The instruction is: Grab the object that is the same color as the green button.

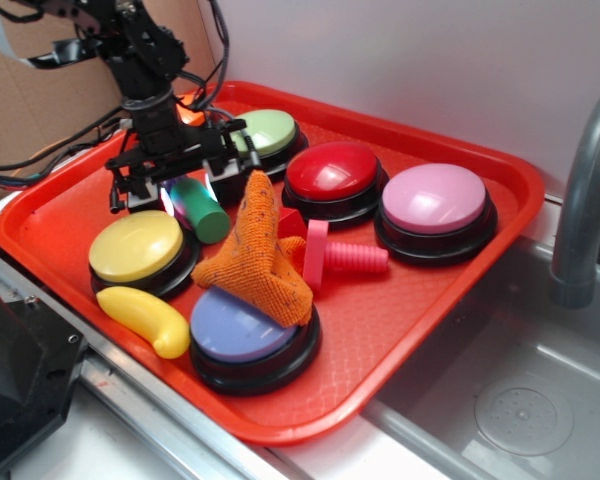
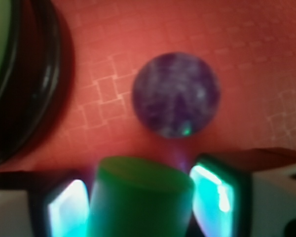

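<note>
Green cylinder [image 2: 138, 200] sits right between the gripper's [image 2: 138, 202] two spread pads [image 2: 64, 210] on the tray [image 2: 266, 74], pads beside it, not yet squeezing. Its long side points toward the ball [image 2: 176, 95].

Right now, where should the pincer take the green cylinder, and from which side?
Grip the green cylinder across its round body, coming from above: it lies on its side on the tray, and the pincer already straddles it, a finger on each flank, near its end.
</note>
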You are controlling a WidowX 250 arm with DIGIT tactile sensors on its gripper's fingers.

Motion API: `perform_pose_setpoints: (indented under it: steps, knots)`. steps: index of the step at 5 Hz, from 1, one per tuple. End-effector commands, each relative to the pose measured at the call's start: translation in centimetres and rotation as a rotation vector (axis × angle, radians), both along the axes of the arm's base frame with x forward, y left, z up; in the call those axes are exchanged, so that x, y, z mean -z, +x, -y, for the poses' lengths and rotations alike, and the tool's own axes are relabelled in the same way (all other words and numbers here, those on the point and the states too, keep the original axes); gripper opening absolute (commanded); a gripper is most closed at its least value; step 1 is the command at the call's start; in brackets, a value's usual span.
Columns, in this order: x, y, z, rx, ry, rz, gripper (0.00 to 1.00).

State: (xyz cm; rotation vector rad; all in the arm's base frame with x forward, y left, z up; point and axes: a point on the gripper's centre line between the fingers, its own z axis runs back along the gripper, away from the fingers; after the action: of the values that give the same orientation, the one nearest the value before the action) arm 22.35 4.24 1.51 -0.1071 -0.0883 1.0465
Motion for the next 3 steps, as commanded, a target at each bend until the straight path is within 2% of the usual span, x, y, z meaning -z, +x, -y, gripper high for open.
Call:
perform_pose_setpoints:
  steps: [1,2,3]
  knots:
    - [-0.9,-0.4,-0.4,0.037,-0.006,0.043,0.00]
    - [-3.0,0.2,-0.7,0.076,-0.025,0.066,0.00]
    - [-6.9,1.4,-1.2,0.158,-0.009,0.098,0.00]
